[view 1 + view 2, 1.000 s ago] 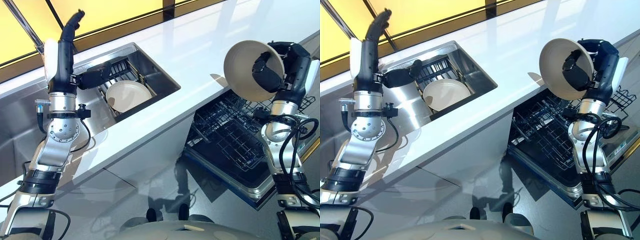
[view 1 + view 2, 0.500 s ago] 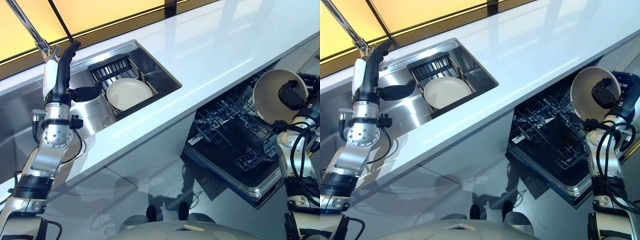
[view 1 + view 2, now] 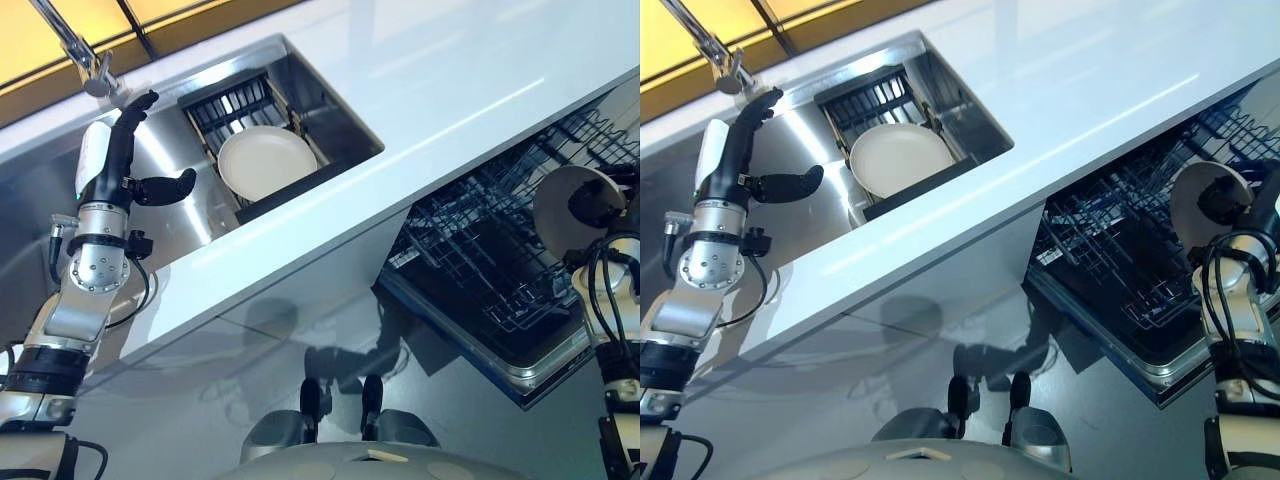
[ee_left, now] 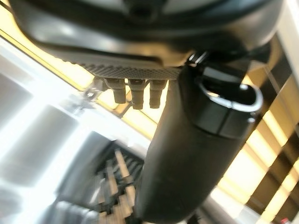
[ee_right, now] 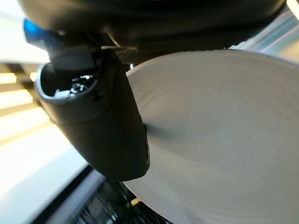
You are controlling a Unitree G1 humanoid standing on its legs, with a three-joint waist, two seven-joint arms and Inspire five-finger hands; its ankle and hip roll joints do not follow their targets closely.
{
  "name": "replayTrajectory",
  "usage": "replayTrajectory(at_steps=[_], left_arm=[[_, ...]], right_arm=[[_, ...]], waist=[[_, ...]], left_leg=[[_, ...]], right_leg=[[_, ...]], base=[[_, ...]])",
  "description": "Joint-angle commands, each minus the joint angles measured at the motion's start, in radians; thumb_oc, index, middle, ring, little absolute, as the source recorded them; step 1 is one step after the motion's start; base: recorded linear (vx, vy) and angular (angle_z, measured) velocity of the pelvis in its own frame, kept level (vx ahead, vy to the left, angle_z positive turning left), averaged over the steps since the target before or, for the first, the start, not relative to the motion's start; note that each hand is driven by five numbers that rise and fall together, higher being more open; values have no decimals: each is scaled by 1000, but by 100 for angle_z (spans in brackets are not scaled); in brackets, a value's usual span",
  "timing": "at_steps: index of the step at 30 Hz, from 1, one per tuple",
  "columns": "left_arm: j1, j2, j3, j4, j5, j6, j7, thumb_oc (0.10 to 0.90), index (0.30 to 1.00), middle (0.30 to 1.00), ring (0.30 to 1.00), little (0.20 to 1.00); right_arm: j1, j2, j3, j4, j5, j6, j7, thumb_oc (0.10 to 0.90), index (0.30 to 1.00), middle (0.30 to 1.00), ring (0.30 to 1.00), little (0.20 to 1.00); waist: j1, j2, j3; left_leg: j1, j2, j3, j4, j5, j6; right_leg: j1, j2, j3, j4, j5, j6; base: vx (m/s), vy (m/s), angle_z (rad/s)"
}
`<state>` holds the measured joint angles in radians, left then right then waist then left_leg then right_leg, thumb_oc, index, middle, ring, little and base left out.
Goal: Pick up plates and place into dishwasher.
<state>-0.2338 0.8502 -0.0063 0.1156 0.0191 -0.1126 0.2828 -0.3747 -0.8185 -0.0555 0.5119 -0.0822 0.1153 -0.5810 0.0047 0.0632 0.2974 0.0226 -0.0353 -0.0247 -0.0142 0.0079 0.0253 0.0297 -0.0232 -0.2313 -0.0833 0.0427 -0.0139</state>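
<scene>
A long white glossy countertop [image 3: 440,70] runs diagonally from the lower left to the upper right of the head views. Set into it at the upper left is a rectangular stainless steel sink [image 3: 330,110], with a chrome tap [image 3: 85,60] at the top left edge. Below the counter, on the right side of the frame, the open dishwasher [image 3: 540,355] shows its dark wire rack [image 3: 480,250] pulled out over the lowered door. A grey shiny floor [image 3: 260,360] fills the lower middle.

Inside the sink sits a black slatted dish rack [image 3: 235,100], and a round cream plate [image 3: 265,160] lies tilted against its nearer end.

A second round cream plate [image 3: 1205,205] is at the right edge of the frame, held upright over the right part of the dishwasher's rack, its hollow face turned toward the camera. The right hand [image 3: 1225,203] grips it: the dark thumb presses into the plate's face, as the right wrist view shows with the thumb [image 5: 100,128] lying across the pale plate surface; the other fingers are behind the plate and hidden.

The left hand [image 3: 120,165] is raised at the upper left, over the sink's left part just beside the tap, fingers straight and pointing up, thumb stuck out toward the sink's dish rack, holding nothing.
</scene>
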Motion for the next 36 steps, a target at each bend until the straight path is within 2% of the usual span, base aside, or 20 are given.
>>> replayTrajectory(at_steps=[1,10,19,20,21,27,36], left_arm=[[-125,96,35,-19,-28,-66,69,800,900,900,900,900],[-156,123,24,-33,-45,-77,69,800,900,900,900,900],[-237,123,-43,-16,-47,-86,70,800,900,900,900,900],[-248,124,-51,-14,-49,-85,73,800,900,900,900,900],[-262,125,-61,-12,-50,-83,77,800,900,900,900,900],[-311,136,-100,-1,-62,-85,72,800,900,900,900,900],[-288,119,-93,-9,-55,-89,63,800,900,900,900,900]], right_arm=[[-165,-177,56,-33,-101,-19,-29,100,300,300,300,200],[-275,-175,195,85,-101,5,31,100,300,300,300,200],[-354,-134,302,193,-54,85,117,100,300,300,300,200],[-363,-129,312,206,-52,99,130,696,811,811,811,796],[-376,-124,326,224,-49,106,139,800,900,900,900,900],[-412,-108,378,264,-49,87,137,800,900,900,900,900],[-377,-104,350,200,-33,40,114,800,900,900,900,900]], waist=[[29,-8,-32],[37,-7,0],[30,-4,29],[30,-3,33],[30,-1,38],[31,-2,50],[26,-13,40]], left_leg=[[-67,9,39,88,-73,-44],[-105,16,52,88,-52,-52],[-131,16,77,108,-50,-52],[-135,16,79,111,-50,-52],[-139,16,83,115,-50,-52],[-148,19,94,136,-54,-50],[-120,19,99,127,-56,-50]], right_leg=[[-75,25,-1,249,-204,22],[-91,37,9,214,-178,19],[-110,39,25,204,-159,20],[-114,39,26,205,-157,20],[-119,38,26,206,-154,19],[-123,37,24,211,-149,16],[-94,40,26,191,-144,21]], base=[[-39,-49,3],[-38,-42,2],[-52,-24,-4],[-87,-15,-17],[-83,-12,-19],[-48,-18,-6],[-4,-2,0]])
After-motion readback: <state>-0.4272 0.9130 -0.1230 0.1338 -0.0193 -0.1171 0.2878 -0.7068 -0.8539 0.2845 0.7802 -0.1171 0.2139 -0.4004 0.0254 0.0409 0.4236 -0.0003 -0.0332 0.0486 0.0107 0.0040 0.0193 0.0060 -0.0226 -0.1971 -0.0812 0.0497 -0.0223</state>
